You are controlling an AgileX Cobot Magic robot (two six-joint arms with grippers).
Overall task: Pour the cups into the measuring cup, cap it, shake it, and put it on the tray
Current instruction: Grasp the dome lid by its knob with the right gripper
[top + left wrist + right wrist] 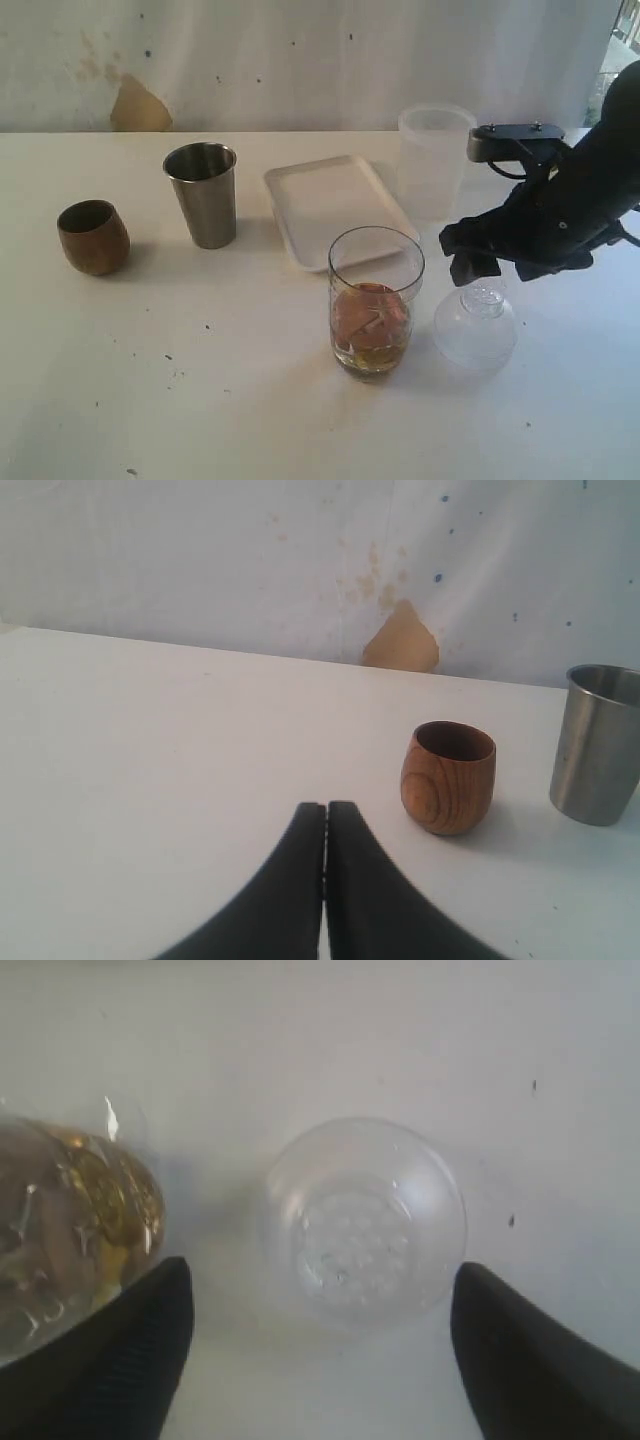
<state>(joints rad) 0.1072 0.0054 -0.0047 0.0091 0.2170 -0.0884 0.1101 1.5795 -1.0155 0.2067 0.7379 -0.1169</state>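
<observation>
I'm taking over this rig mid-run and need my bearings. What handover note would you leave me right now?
Left pincer: shut, empty, near the wooden cup.
Right pincer: open, straddling the cap, not gripping.
Measuring cup: uncapped, holds liquid and pieces, on the table near the tray; steel tumbler upright.
Done: pouring, apparently.
Left: cap, shake, set on tray.

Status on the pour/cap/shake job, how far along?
Pouring looks done: the measuring cup holds brownish contents, and the wooden cup and steel tumbler stand upright apart from it. In hand: the right gripper hangs open over the cap, which sits on the table ungripped. The left gripper is shut, holding nothing. Left: cap, shake, set on the tray.
</observation>
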